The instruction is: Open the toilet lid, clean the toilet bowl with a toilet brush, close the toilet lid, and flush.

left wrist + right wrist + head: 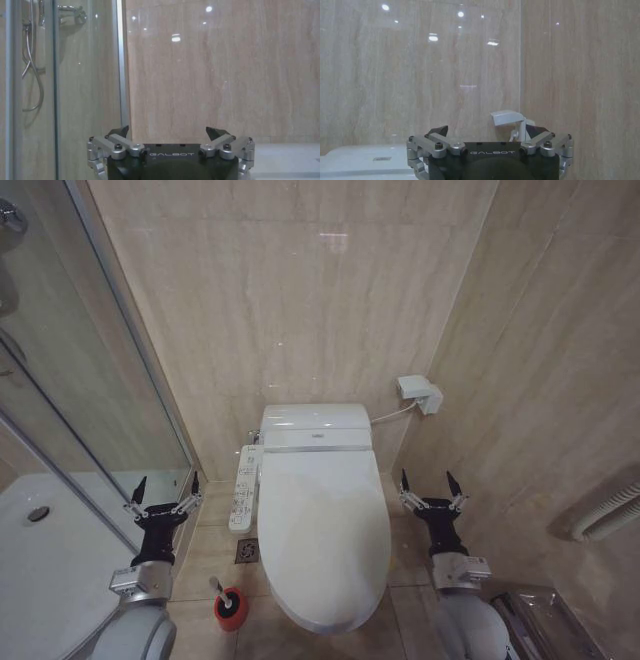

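1. The toilet lid is seen shut, flat over the toilet bowl, in the lower centre of the head view; the bowl itself is hidden beneath it.
2. The left gripper is held raised at lower left, fingers spread wide and empty, just beside the shower glass. The right gripper is mirrored at lower right, likewise released and holding nothing.
3. The toilet brush is noted standing in its red holder on the floor, bottom left of the toilet, untouched.
4. Step in hand is judged to be lid opening; nothing of the task appears done yet.
5. The lid's front rim, at the bottom of the frame, is best approached from below its edge, since the glossy surface will likely slip under a top pinch.
6. The side control panel should be avoided by the left arm during the lift.
7. The lid should be swung fully back against the tank, so it does not fall.
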{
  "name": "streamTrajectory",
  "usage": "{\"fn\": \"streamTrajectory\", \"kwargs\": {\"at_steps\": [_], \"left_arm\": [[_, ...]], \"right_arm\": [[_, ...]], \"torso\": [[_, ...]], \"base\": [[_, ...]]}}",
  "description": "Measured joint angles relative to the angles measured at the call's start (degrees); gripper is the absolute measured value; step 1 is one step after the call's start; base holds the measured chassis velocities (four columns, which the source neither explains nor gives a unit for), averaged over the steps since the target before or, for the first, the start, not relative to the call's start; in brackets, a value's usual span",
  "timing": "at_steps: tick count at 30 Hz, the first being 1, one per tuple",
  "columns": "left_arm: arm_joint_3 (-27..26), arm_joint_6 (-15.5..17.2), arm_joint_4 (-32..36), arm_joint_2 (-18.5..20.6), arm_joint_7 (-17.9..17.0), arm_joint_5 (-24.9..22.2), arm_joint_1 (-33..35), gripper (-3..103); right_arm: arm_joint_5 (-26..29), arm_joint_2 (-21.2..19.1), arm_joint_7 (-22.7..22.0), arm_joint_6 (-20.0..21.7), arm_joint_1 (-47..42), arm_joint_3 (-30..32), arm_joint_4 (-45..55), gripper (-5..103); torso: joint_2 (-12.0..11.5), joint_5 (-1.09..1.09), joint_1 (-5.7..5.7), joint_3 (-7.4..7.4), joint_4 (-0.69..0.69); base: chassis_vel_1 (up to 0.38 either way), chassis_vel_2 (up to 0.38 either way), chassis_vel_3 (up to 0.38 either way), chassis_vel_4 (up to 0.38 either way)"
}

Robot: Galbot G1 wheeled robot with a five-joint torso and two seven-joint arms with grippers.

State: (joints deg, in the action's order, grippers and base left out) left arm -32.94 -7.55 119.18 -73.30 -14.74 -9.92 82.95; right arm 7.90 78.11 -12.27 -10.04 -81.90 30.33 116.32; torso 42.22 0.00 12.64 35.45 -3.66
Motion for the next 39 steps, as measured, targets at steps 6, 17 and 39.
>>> {"fn": "streamTrajectory", "kwargs": {"at_steps": [6, 17, 39], "left_arm": [[0.12, -0.24, -0.51, -0.44, 0.32, 0.48, -0.14, 100], [-0.06, -0.68, -1.43, -0.32, 0.89, 0.46, -0.91, 100], [0.14, -1.35, -2.41, -0.32, 1.54, 0.38, -1.20, 100]], "right_arm": [[0.00, 0.00, 0.00, 0.00, 0.00, 0.00, 0.00, 100], [0.00, 0.00, 0.00, 0.00, 0.00, 0.01, 0.00, 100], [0.00, -0.01, 0.00, 0.00, 0.01, 0.00, 0.00, 100]], "torso": [[0.00, 0.00, -0.01, -0.01, -0.01], [0.00, -0.01, 0.04, 0.01, -0.03], [-0.01, 0.00, 0.04, 0.01, -0.01]], "base": [[-0.004, 0.009, 0.007, -0.005], [-0.143, 0.142, 0.139, -0.145], [-0.061, 0.054, 0.061, -0.040]]}}
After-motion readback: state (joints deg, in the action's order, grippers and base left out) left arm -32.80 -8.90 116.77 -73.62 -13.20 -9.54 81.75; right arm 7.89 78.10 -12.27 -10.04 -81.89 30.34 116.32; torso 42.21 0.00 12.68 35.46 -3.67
